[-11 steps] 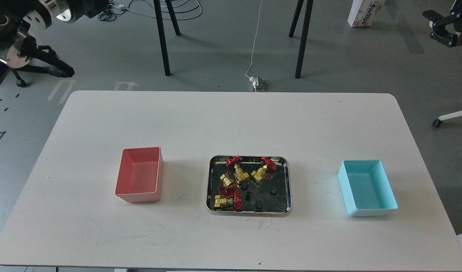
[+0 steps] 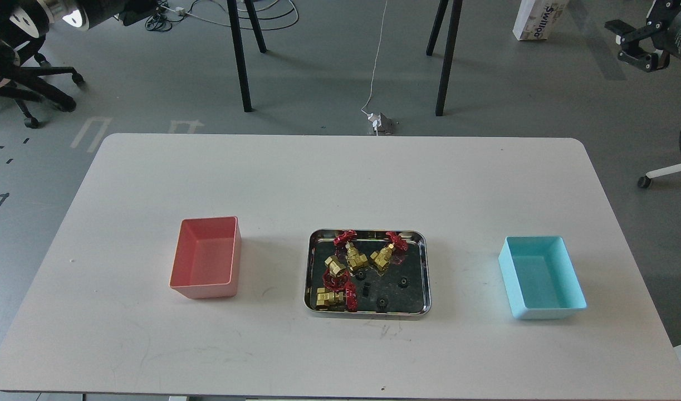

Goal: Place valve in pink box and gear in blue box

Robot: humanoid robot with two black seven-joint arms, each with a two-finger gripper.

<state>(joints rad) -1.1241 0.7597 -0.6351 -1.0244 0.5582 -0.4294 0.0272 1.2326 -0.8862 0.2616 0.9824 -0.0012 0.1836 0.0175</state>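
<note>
Right end effector (image 2: pixel 632 44) raised at top right, fingers apart; left arm at top left, tip unclear.

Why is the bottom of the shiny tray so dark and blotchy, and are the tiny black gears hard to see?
In the head view, the steel tray mirrors its surroundings, so its floor looks dark and patchy. The black gears almost vanish against it. The brass valves stand out brightly. The boxes cast only soft shadows.

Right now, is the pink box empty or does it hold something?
Empty. The pink box shows only its bare floor and walls; all four valves are in the steel tray.
</note>
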